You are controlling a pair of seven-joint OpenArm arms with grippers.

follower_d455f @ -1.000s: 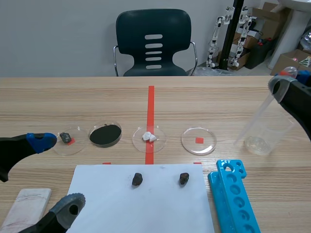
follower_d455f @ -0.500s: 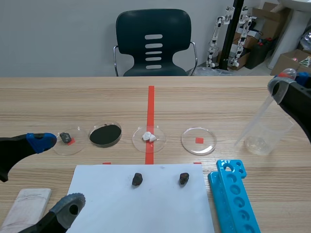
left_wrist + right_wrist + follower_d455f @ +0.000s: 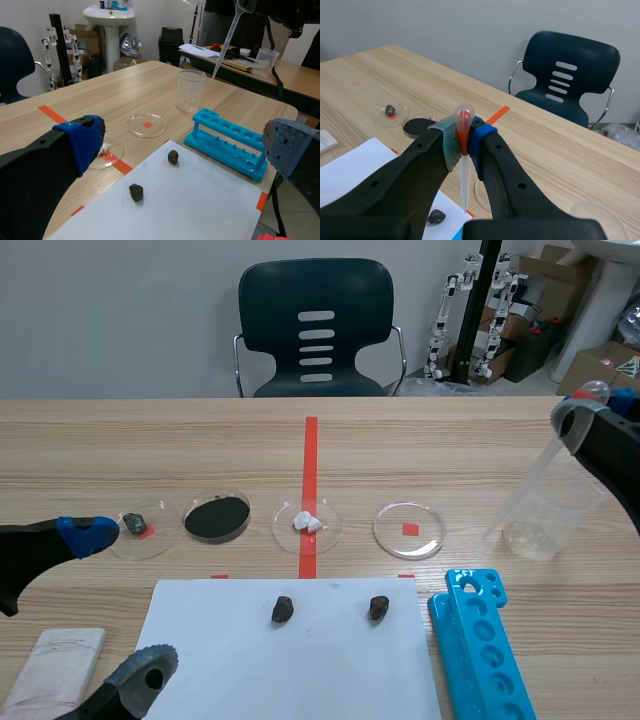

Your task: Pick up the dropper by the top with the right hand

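Observation:
The dropper (image 3: 464,172) is a clear plastic pipette with a red band under its bulb. My right gripper (image 3: 464,141) is shut on its top, and the thin stem hangs down below the pads. In the scene view that gripper (image 3: 585,412) is raised at the table's right side, with the bulb (image 3: 596,390) showing above it. The left wrist view shows the dropper (image 3: 225,45) slanting down toward a clear beaker (image 3: 191,90). My left gripper (image 3: 112,602) stands open well above the table at the front left, holding nothing.
A blue test-tube rack (image 3: 483,645) lies at the front right, below the beaker (image 3: 545,525). Several petri dishes (image 3: 408,530) line the table's middle. Two dark stones (image 3: 282,609) rest on a white sheet (image 3: 200,660). A white block (image 3: 55,665) lies at the front left.
Almost nothing differs; the right gripper keeps the dropper in place, and the left gripper's near finger has sunk slightly.

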